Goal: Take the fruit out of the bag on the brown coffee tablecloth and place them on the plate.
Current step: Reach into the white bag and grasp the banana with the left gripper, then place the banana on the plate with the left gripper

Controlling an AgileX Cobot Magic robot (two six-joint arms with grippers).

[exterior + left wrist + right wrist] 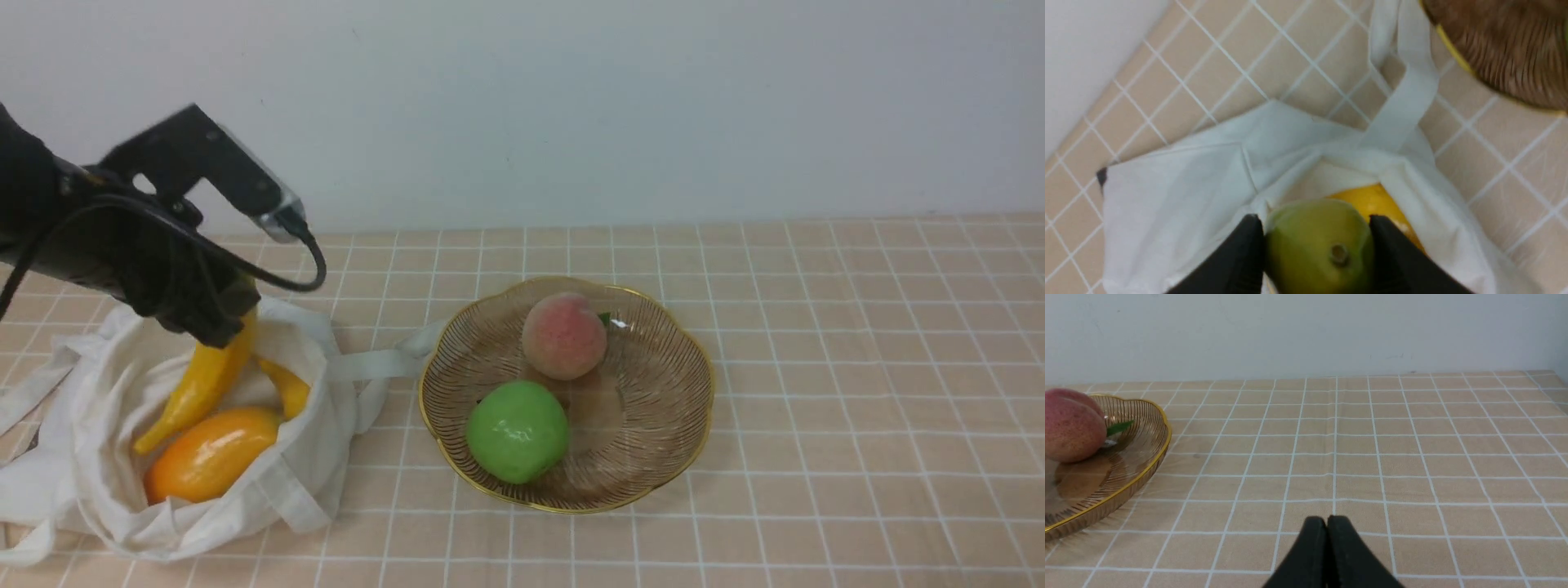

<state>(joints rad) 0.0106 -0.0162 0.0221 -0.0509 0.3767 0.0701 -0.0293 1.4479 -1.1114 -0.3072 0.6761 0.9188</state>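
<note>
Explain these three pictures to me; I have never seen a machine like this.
It is a robot with two arms. The wide picture looks forward from between them; the other two come from cameras on each wrist. On the checked tablecloth lie a white bag and an amber plate holding a peach and a green apple. The left arm reaches into the bag, its fingers clamped on a banana; a mango lies beside it. The right arm's fingers are pressed shut, empty, above the cloth.

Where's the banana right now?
Front view, robot's left: the banana sticks up out of the open tote bag, upper end gripped in the left hand, lower end next to the mango, left of the plate.
</note>
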